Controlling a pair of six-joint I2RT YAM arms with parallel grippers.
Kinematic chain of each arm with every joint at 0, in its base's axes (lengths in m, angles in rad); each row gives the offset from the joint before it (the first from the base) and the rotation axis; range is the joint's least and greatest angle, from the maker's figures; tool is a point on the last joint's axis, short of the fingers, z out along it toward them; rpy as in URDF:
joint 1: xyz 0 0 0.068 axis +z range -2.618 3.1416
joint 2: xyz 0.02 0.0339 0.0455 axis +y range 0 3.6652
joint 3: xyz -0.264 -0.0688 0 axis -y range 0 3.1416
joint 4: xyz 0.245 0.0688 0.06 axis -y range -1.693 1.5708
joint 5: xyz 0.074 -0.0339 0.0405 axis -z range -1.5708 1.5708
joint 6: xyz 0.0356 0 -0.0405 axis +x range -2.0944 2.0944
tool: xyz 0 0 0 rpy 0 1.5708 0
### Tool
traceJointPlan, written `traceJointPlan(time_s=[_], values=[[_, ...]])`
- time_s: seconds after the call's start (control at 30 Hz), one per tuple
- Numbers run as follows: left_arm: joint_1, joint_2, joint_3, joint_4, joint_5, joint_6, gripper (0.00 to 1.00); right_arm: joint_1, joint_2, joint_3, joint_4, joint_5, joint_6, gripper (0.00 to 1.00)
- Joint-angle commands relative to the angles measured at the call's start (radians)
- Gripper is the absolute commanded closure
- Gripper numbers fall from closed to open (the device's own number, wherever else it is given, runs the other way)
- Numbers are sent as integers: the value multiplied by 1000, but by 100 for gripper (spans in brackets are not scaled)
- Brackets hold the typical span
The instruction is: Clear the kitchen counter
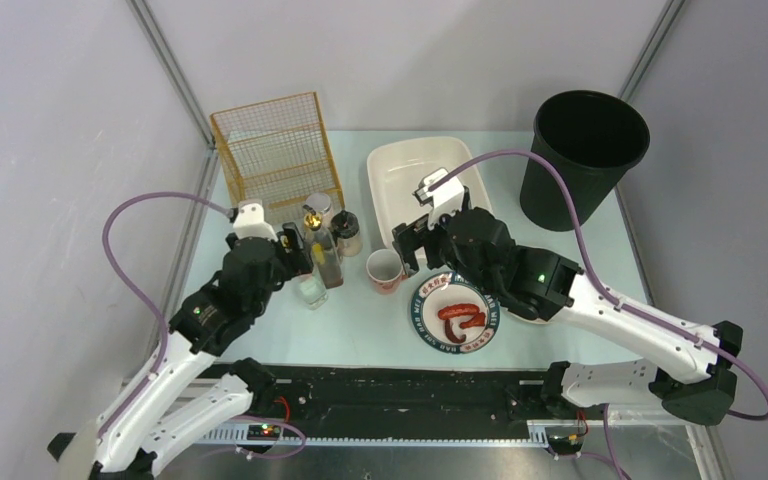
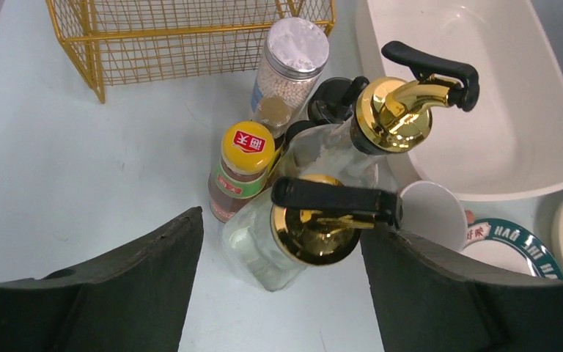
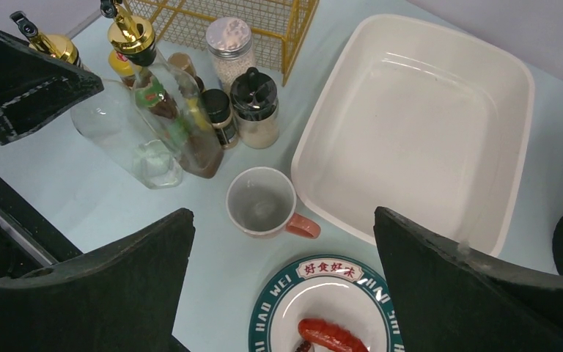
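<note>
Hovering left gripper, fingers standing wide, straddling clear bottle with gold pourer; no contact showing. Yellow-cap jar standing just beyond fingertips, close against bottle; second pourer bottle farther beyond. Also hovering: right gripper, fingers likewise wide, mug sitting between them, plate nearer palm. Lying under both, still crowded: counter. Judged step: taking clear bottle. Advising centring first, closing on glass body below pourer, lifting straight, sparing jar.
</note>
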Motion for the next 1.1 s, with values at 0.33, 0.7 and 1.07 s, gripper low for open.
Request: traceJointPlan(time_s=[0.33, 0.7, 1.07], values=[[-108, 46, -23, 145, -310, -11, 37, -7, -17, -37, 13, -11, -9, 3], [-127, 28, -66, 193, -323, -19, 50, -14, -21, -49, 9, -20, 10, 3], [-130, -19, -94, 211, -343, 4, 80, -13, -38, -49, -11, -21, 25, 3]])
